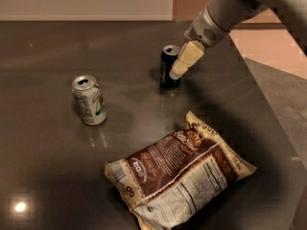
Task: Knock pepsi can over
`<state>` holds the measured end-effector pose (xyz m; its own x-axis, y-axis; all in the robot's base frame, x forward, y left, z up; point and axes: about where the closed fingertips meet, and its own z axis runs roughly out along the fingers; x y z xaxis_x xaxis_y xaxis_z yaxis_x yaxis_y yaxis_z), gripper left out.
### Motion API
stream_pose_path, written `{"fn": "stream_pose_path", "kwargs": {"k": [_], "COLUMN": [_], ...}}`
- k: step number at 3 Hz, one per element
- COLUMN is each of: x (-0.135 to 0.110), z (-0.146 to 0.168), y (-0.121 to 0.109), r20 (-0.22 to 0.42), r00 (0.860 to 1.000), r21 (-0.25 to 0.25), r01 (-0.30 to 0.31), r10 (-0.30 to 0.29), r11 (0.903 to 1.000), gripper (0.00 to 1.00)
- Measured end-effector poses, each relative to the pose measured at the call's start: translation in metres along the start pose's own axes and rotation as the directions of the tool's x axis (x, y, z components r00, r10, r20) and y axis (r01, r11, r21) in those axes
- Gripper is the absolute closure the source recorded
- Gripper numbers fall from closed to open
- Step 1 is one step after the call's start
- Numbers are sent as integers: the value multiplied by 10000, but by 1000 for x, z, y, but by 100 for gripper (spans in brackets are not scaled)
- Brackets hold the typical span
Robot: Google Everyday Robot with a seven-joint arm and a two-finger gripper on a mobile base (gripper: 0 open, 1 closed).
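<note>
The pepsi can (167,67) stands upright on the dark table, a little right of centre toward the back. It is navy blue with a silver top. My gripper (178,71) comes in from the upper right on a white arm. Its pale fingers overlap the can's right side but are not touching it. The can's logo is partly hidden behind the fingers.
A white-and-green soda can (89,100) stands upright at the left. A brown chip bag (177,174) lies flat in front of the pepsi can. The table's right edge (268,109) runs diagonally, with the floor beyond it.
</note>
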<state>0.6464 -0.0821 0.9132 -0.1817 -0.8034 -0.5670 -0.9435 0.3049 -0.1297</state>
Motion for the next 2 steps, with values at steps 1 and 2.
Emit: {"fn": "stream_pose_path", "kwargs": {"k": [1,2], "x": [-11,-12], "z": [17,26], "y": [-8,-11], "r20": [267,324], "r00": [9996,9994], "r21": [-71,-275], "r01": [-38,-148], "r10": [40,157], "r11": [10000,9995], "gripper": [0,18]}}
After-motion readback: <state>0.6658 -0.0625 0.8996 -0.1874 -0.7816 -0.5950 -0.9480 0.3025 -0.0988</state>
